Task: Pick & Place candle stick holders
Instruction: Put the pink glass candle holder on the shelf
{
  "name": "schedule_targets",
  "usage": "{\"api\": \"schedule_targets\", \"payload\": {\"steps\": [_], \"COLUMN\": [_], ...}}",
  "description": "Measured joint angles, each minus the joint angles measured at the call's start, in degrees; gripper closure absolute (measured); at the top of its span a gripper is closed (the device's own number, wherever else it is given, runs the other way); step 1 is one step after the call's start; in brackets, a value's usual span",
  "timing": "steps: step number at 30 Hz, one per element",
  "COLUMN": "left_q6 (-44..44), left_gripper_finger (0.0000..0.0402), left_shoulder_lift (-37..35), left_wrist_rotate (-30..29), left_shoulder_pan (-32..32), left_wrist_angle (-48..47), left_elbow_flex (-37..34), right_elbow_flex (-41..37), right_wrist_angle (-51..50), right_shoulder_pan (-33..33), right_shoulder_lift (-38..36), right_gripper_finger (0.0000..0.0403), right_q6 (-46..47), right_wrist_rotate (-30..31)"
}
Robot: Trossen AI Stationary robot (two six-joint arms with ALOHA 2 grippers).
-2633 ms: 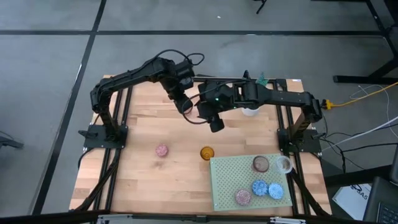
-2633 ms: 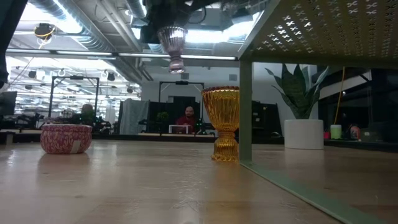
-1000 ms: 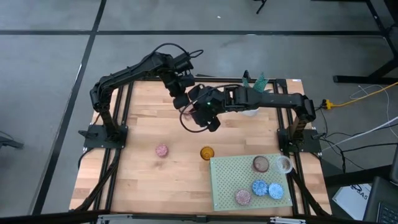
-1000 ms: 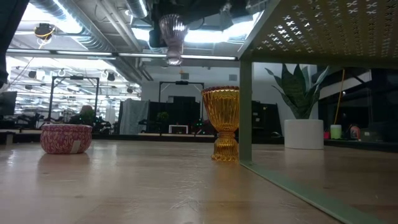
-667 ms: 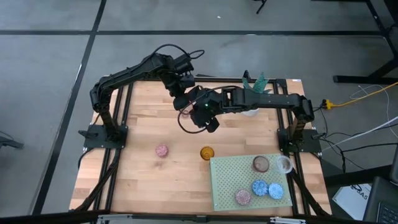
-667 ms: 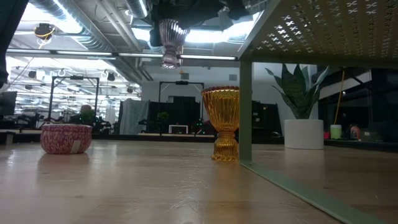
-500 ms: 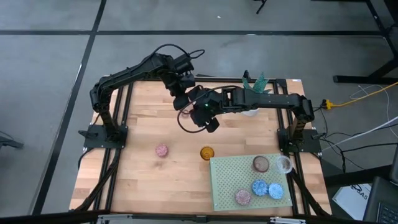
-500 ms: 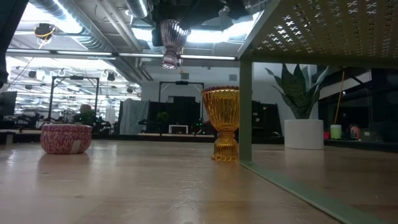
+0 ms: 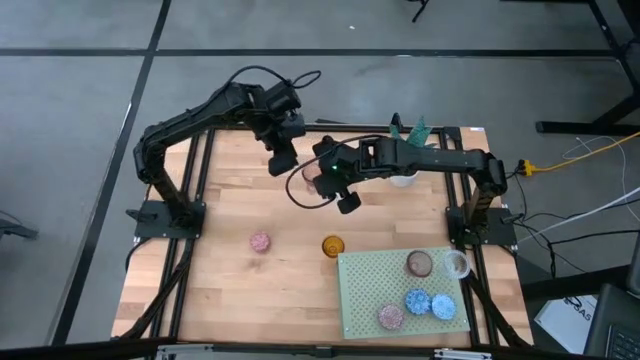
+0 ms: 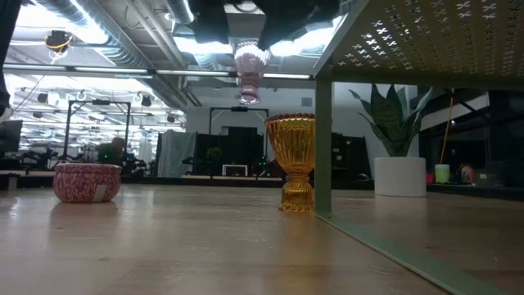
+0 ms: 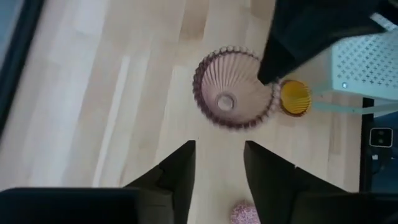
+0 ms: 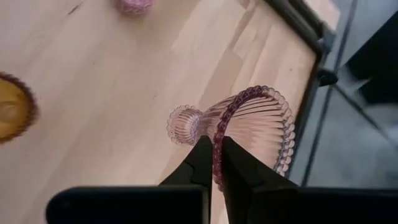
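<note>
**Pink ribbed glass holder hangs from one rim pinch**

Pink ribbed glass candle stick holder with a beaded rim (image 12: pixel 249 127) is in the air above the back middle of the wooden table (image 9: pixel 230 290), carried by your right gripper (image 12: pixel 213 152), whose fingers are pressed together on the rim alone. Your left gripper (image 11: pixel 219 163) sits just to the left of it with fingers spread and nothing between them.

Watch that grip: a thin edge of smooth glass can swivel or slip out (the foot already hangs tilted), and a drop onto bare wood would likely crack it. Swinging toward the pale green perforated shelf (image 9: pixel 365 300), you could also clip the amber glass goblet-shaped holder (image 9: pixel 333 245) standing near the shelf's corner.

A pink speckled low holder (image 9: pixel 260 242) stands apart on the planks. Beyond the table lies an open workshop with bright ceiling lights.
</note>
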Motion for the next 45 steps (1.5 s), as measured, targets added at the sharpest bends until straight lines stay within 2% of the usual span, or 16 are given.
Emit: {"api": "schedule_targets", "payload": {"steps": [4, 10, 15, 24, 31, 39, 45], "left_q6": [0.9, -0.3, -0.5, -0.9, -7.1, -18.8, -25.8], "left_gripper_finger": [0.0252, 0.0251, 0.0252, 0.0249, 0.0249, 0.0249, 0.0249], "left_shoulder_lift": [-2.5, -5.4, -6.4, -6.4, -6.3, -6.3, -6.3], "left_wrist_rotate": [-3.4, -7.7, -7.8, -8.0, -8.1, -8.1, -10.9], "left_shoulder_pan": [0.2, 0.3, 0.3, -0.2, -2.0, -5.3, -8.5], "left_wrist_angle": [-0.2, -0.2, -0.3, -0.7, -0.7, -0.7, -0.7], "left_elbow_flex": [0.0, 0.0, 0.0, -0.1, -0.1, -0.1, -0.1], "right_elbow_flex": [0.0, 0.1, 0.2, 0.2, 0.2, 0.2, 0.2], "right_wrist_angle": [-0.9, -3.6, -8.9, -17.1, -22.2, -25.6, -26.6], "right_shoulder_pan": [0.3, 2.5, 7.3, 19.2, 29.9, 39.2, 45.4], "right_shoulder_lift": [-2.3, -7.7, -10.8, -11.7, -11.7, -11.7, -11.7], "right_gripper_finger": [0.0388, 0.0389, 0.0389, 0.0389, 0.0389, 0.0389, 0.0389], "right_q6": [4.4, 15.1, 22.1, 35.6, 38.4, 43.5, 50.2], "right_wrist_rotate": [-0.2, 0.1, 5.9, 11.5, 15.9, 18.8, 21.5]}}
